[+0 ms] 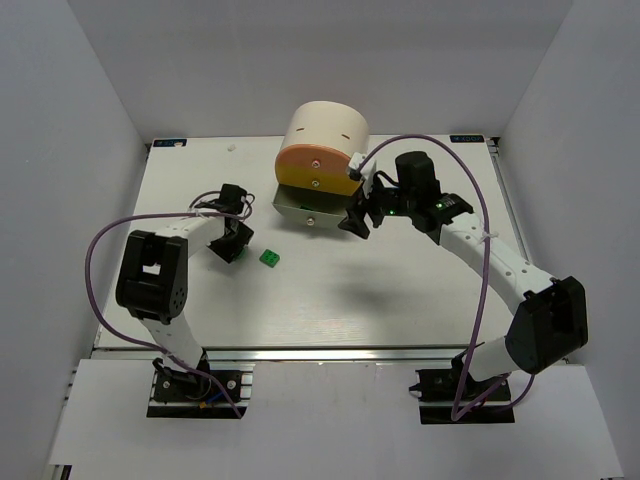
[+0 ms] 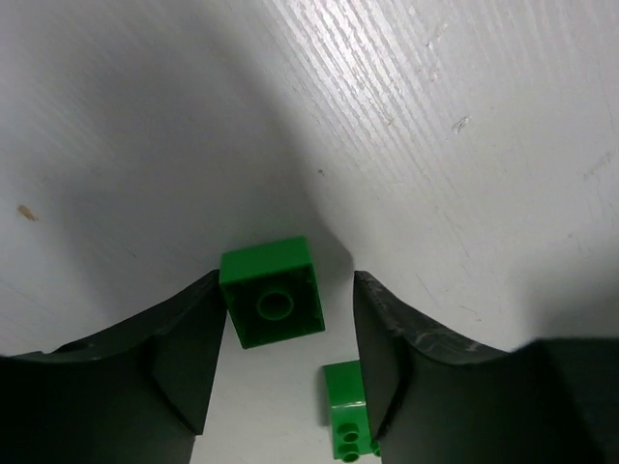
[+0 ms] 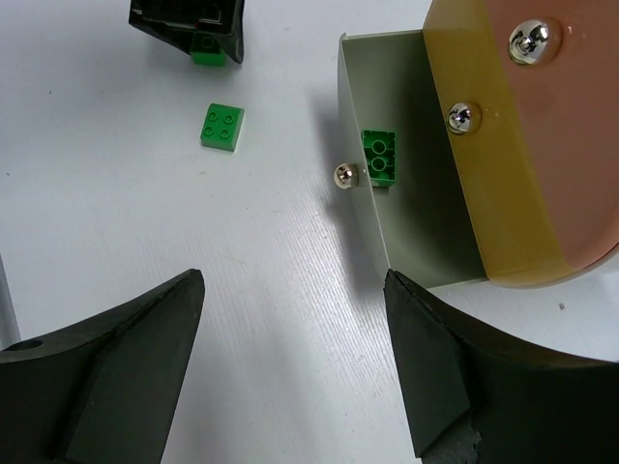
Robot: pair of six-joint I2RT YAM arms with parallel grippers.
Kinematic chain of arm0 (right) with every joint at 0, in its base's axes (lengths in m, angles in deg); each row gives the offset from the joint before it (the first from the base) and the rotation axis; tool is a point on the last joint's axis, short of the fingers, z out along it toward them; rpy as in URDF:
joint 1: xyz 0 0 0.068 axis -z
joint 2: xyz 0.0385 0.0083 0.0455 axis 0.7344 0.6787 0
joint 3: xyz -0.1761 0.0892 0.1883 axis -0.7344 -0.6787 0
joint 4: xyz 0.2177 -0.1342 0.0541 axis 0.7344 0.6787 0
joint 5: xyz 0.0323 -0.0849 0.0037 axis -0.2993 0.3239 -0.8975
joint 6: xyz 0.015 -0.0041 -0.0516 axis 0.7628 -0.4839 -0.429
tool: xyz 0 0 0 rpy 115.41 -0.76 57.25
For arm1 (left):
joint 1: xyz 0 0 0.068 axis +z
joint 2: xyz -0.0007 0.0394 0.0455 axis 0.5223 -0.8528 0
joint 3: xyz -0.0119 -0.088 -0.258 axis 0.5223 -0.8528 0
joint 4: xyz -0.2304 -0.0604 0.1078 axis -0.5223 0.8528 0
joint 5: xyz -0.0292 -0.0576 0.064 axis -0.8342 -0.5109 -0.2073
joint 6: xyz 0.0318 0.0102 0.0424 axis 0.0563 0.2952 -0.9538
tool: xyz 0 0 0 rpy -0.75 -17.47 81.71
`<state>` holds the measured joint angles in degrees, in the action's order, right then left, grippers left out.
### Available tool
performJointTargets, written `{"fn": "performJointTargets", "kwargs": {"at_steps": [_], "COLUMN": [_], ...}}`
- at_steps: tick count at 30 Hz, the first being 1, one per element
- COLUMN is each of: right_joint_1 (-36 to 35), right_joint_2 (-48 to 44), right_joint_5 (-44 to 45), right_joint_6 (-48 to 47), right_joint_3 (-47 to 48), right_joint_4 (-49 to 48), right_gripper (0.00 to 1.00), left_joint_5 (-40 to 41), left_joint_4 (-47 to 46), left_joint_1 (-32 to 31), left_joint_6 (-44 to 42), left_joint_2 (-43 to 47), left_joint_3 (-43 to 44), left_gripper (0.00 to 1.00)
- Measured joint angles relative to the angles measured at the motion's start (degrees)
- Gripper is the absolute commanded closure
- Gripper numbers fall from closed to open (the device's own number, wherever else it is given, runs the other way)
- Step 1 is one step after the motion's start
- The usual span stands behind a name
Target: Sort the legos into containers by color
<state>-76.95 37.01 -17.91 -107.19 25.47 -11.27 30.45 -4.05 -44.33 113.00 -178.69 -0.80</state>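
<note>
A green lego point(image 2: 271, 293) lies hollow side up between my left gripper's point(image 2: 285, 280) open fingers, close to the left finger, with a gap to the right one. A second green lego point(image 2: 346, 411) rests on the table just right of the left gripper point(image 1: 235, 243). My right gripper point(image 3: 295, 280) point(image 1: 352, 222) is open and empty beside the pulled-out grey-green drawer point(image 3: 406, 213), which holds another green lego point(image 3: 379, 157). The yellow drawer point(image 3: 484, 174) and orange drawer point(image 3: 571, 126) above it are pushed in.
The cream drum cabinet point(image 1: 325, 125) stands at the back centre of the white table point(image 1: 320, 300). The open drawer's knob point(image 3: 344, 175) sticks out toward the front of the table. Purple cables loop from both arms.
</note>
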Motion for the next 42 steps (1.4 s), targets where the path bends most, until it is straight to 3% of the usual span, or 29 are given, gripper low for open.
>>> {"fn": "performJointTargets", "kwargs": {"at_steps": [5, 6, 9, 13, 19, 23, 29, 36, 39, 42], "right_joint_1": [0.5, 0.6, 0.8, 1.0, 1.4, 1.5, 1.5, 1.5, 1.5, 1.5], "right_joint_2": [0.0, 0.0, 0.0, 0.0, 0.0, 0.0, 0.0, 0.0, 0.0, 0.0], "right_joint_5": [-0.2, -0.3, -0.4, -0.3, -0.3, -0.3, -0.3, -0.2, -0.5, -2.8], "right_joint_6": [0.2, 0.2, 0.2, 0.2, 0.6, 1.2, 1.5, 1.9, 1.7, -0.7], "right_joint_3": [0.0, 0.0, 0.0, 0.0, -1.0, -1.3, -1.3, -1.3, -1.3, -1.3], "right_joint_4": [0.0, 0.0, 0.0, 0.0, -0.1, -0.1, -0.1, -0.2, -0.1, 0.5], "right_gripper": [0.20, 0.20, 0.20, 0.23, 0.29, 0.30, 0.29, 0.23, 0.15, 0.11], "left_joint_5": [-0.5, -0.7, -2.0, -7.3, -18.3, -22.6, -27.1, -29.6, -30.1, -30.3], "left_joint_4": [0.2, 0.1, -0.6, -3.6, -15.4, -22.7, -27.6, -28.1, -28.1, -28.1], "left_joint_1": [0.9, 1.0, 1.1, 0.7, -0.2, -0.4, -1.3, -3.2, -3.7, -3.8], "left_joint_6": [-0.4, -0.6, -1.6, -4.2, -4.6, -2.8, -0.3, 0.5, 0.8, 1.0], "left_joint_2": [-0.1, 0.0, 0.3, 3.5, 14.6, 15.5, 4.7, -2.8, -2.8, -2.4], "left_joint_3": [0.0, 0.0, 0.0, -0.4, -1.9, -1.3, 5.8, 11.6, 11.7, 11.7], "left_gripper": [0.66, 0.77, 0.91, 0.98, 0.99, 0.98, 0.92, 0.42, 0.33, 0.32]}}
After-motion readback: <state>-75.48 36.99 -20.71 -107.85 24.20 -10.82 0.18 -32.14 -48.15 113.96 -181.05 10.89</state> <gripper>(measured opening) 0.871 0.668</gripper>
